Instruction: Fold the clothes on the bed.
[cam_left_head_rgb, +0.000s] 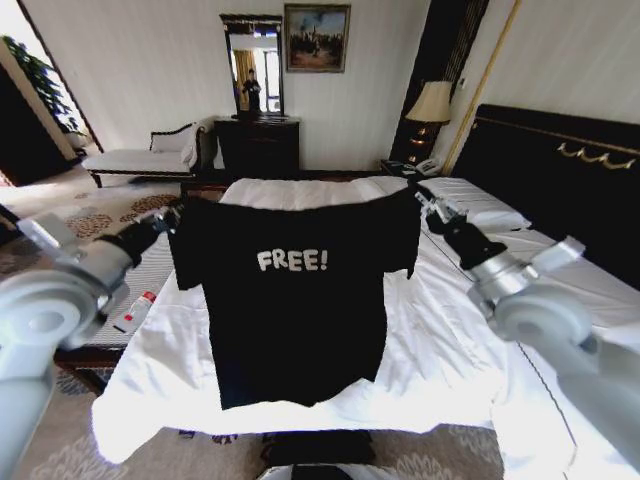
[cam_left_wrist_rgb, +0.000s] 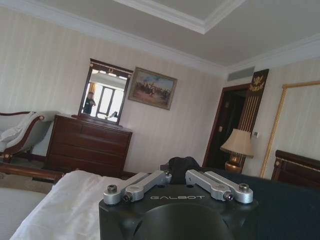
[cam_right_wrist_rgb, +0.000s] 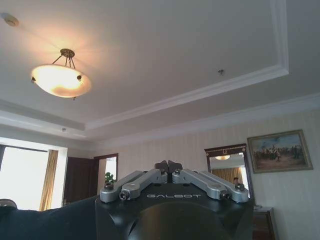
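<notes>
T-shirt (cam_left_head_rgb: 295, 300) held up — both end effectors gripping.

Both arms reached forward and up, spread wide apart at about the same height. The left gripper (cam_left_head_rgb: 178, 213) sat at the end of the left arm, which ran in from the lower left — its fingers (cam_left_wrist_rgb: 162, 176) drawn together and pinched on dark cloth. The right gripper (cam_left_head_rgb: 420, 200) capped the right arm, angled in from the lower right, fingertips (cam_right_wrist_rgb: 161, 166) likewise closed tight against each other — both wrists held roughly level, pointing away from the torso.
</notes>
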